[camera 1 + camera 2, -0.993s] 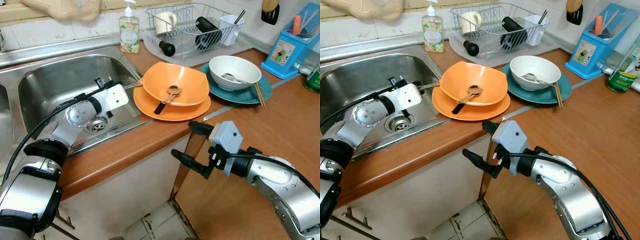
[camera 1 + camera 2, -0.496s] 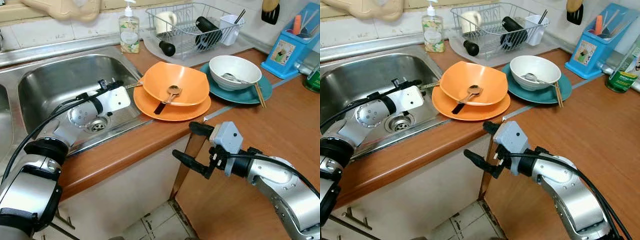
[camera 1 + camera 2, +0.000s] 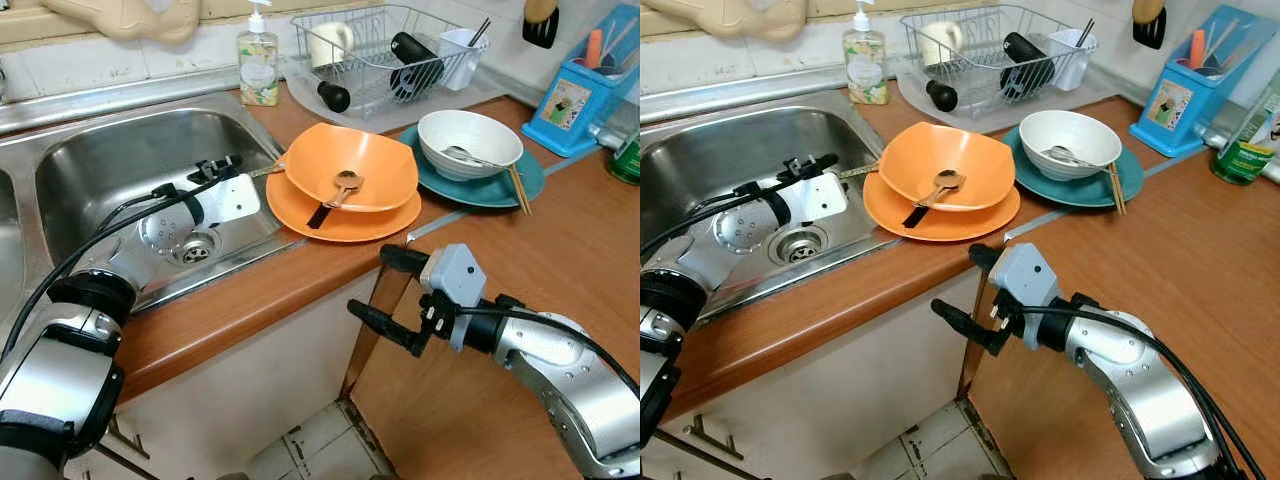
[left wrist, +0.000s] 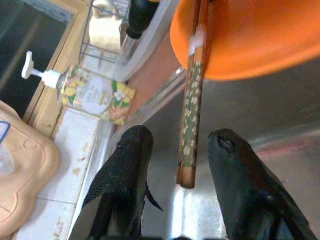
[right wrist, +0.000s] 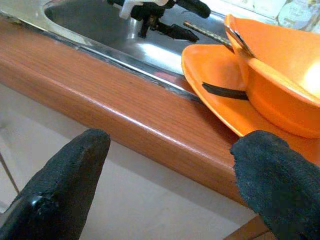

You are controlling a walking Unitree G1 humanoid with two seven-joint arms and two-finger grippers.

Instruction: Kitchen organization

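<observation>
We stand at a wood-toned kitchen counter [image 3: 560, 240] with a steel sink [image 3: 110, 160] set into it. Our left gripper [image 4: 175, 165] reaches over the basin with its fingers [image 4: 125, 170] apart, and our left wrist view shows what the head views barely resolve: a pair of chopsticks with floral-patterned shafts, side by side, lying in the gap between them, touching neither finger that we can tell. Their long axis runs straight away from the fingers, blunt end nearest them, the far end passing under the rim of the orange bowl [image 3: 352, 165]. That bowl sits on an orange plate [image 3: 340, 215] just beyond the fingertips and holds a spoon [image 3: 345, 183]. Our right gripper [image 3: 390, 290] hovers off the counter edge, fingers [image 5: 60, 185] spread wide, well short of the plate.
</observation>
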